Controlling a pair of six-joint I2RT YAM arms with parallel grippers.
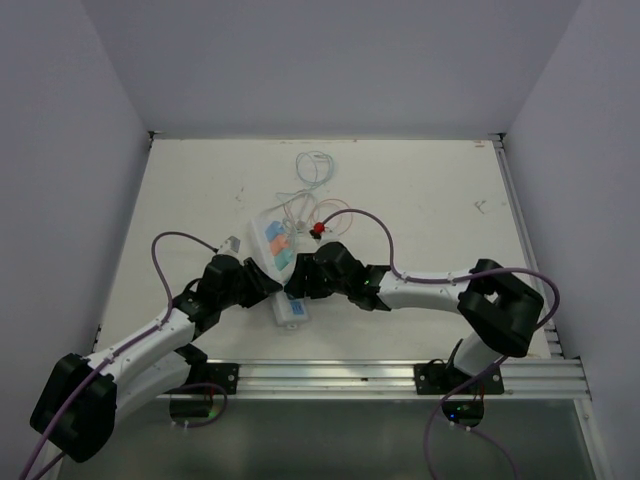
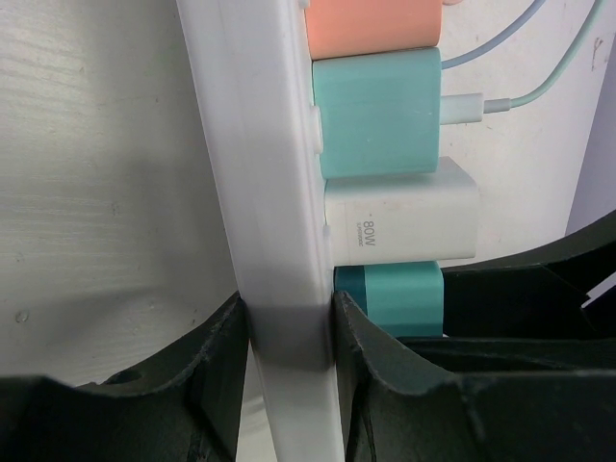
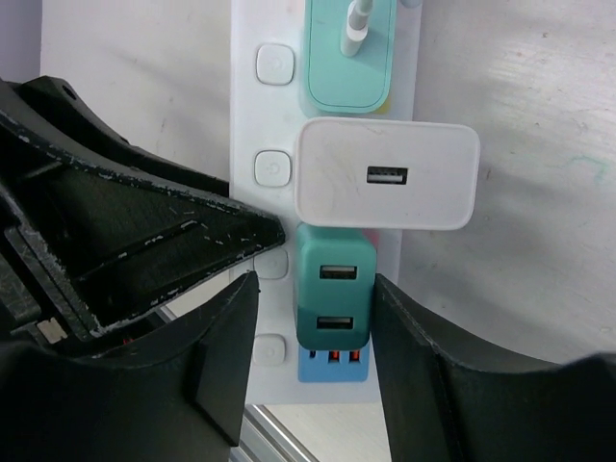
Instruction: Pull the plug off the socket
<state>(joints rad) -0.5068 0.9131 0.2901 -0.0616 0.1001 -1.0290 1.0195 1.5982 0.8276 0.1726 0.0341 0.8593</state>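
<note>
Teal and two-ported, the plug [image 3: 333, 298] sits in the socket [image 2: 260, 144] at the near end of the row. Only a blue outlet [image 3: 332, 368] shows below it, and a white charger [image 3: 385, 178] is packed tight above it. It stands straight out of the socket's face, toward the right wrist camera, so I judge the pull must run back along that line, square to the long white bar.

The right pincer [image 3: 315, 284] straddles the plug across its short width, spread. One finger lies against the plug's side, while a strip of white shows between the other finger and the plug, so it has not yet clamped. It lines up with the plug rather than the charger, but the charger overhangs just past the fingertips.

The left pincer [image 2: 289, 308] is pressed onto the socket itself. Its fingers [image 2: 207, 375] grip the front face and the back beside the teal plug, and the bar's long axis runs away from it.

From above, the socket [image 1: 278, 262] lies slantwise near the middle of the desk [image 1: 420, 200], between the two arms. Both pincers meet at its near half. I cannot tell whether it rests flat or is tipped on edge. The right arm is placed to pull and the left to brace.
</note>
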